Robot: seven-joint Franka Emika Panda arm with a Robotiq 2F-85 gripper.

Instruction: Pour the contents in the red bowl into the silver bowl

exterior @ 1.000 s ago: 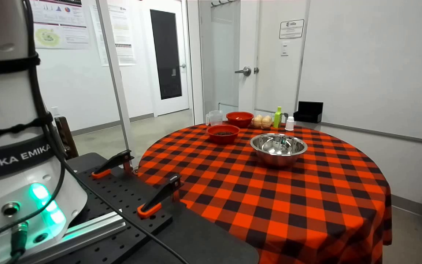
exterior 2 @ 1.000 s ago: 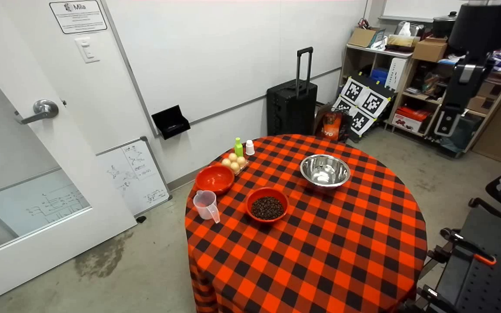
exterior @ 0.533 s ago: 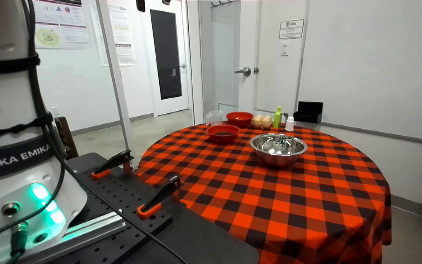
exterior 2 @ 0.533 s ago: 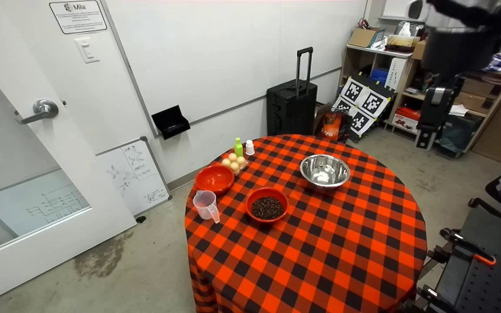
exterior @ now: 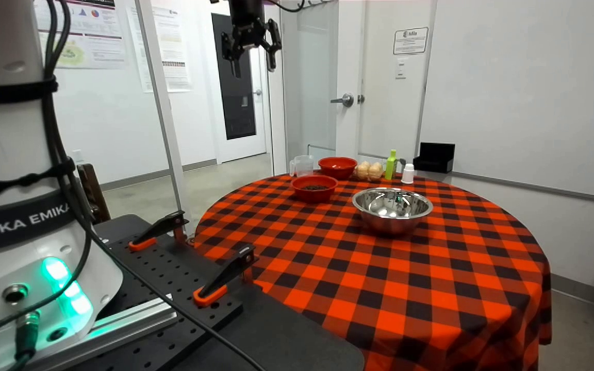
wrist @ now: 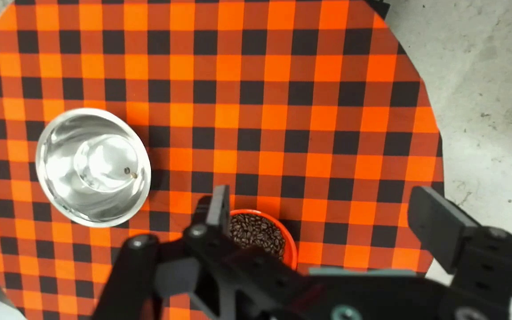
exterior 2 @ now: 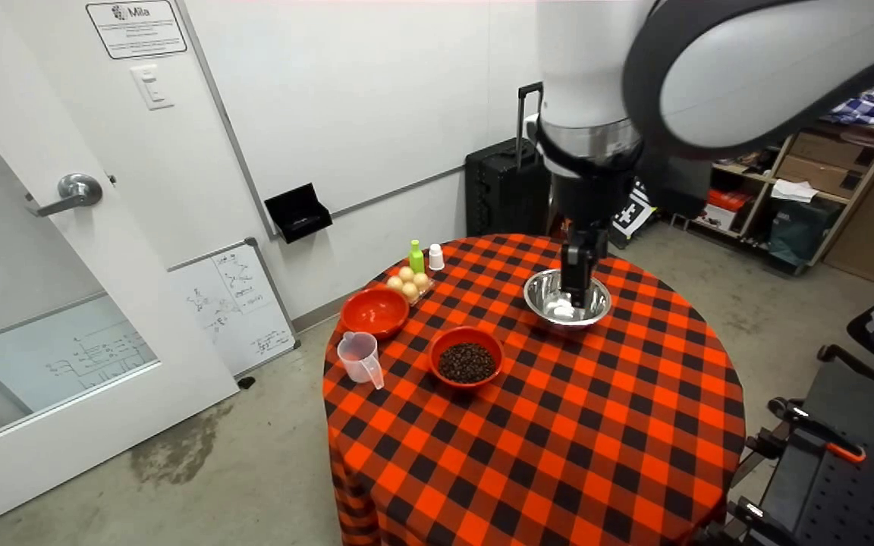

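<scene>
The red bowl (exterior: 313, 195) holds dark coffee beans and stands upright on the checked tablecloth. It also shows in an exterior view (exterior 2: 467, 334) and partly in the wrist view (wrist: 290, 250), where the left finger and gripper body hide the rest. The silver bowl (exterior: 392, 222) stands beside it, shiny and wider; it also shows in an exterior view (exterior 2: 540, 297), partly behind the gripper. In the wrist view the silver bowl (wrist: 67, 178) holds a couple of small bean-like specks. My gripper (exterior: 253, 66) is open and empty, high above the table. Its fingers are wide apart in the wrist view (wrist: 319, 192).
A brighter orange-red bowl (exterior 2: 373, 312), a clear measuring cup (exterior 2: 359, 356), several eggs (exterior 2: 409, 283), a green bottle (exterior 2: 416, 258) and white cups (exterior 2: 435, 258) stand along the table's far side. Clamps (exterior: 227, 275) sit on the robot's base plate.
My arm has swung out over the table. The gripper has come into view from the top in an exterior view, and has moved from the right side leftward in an exterior view. The bowls have not moved.
</scene>
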